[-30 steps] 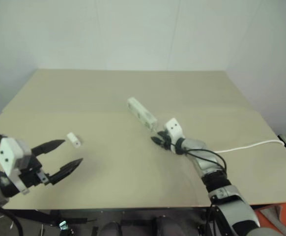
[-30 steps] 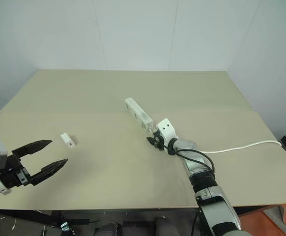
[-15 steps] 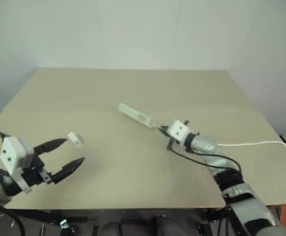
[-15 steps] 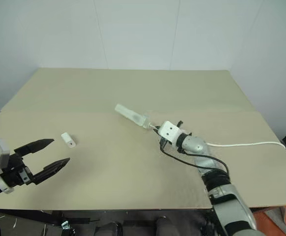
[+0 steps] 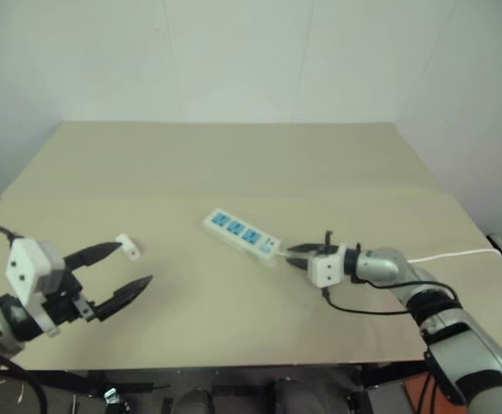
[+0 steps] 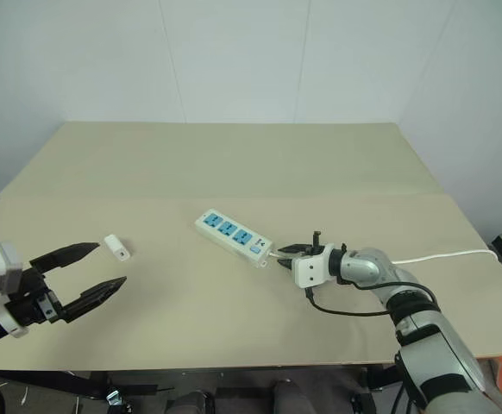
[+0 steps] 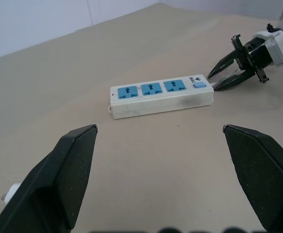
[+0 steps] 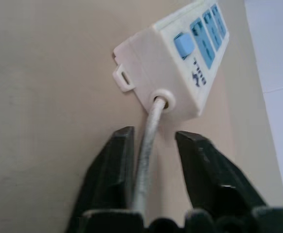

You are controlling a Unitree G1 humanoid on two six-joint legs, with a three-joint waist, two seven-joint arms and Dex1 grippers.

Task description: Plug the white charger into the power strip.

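The power strip lies flat mid-table with its blue sockets facing up, also seen in the left wrist view. Its white cord leaves the end nearest my right gripper. That gripper is open, one black finger on each side of the cord just behind the strip's end. The small white charger lies on the table to the left. My left gripper hovers wide open just in front of it, holding nothing and pointing toward the strip.
The tan table stands against a white wall. The cord trails off past the table's right edge. A fold line crosses the tabletop behind the strip.
The right gripper rolled and drew back to the right. The strip went from tipped up to lying flat, sockets up. The fingers have parted around the cord. The left arm stayed still.
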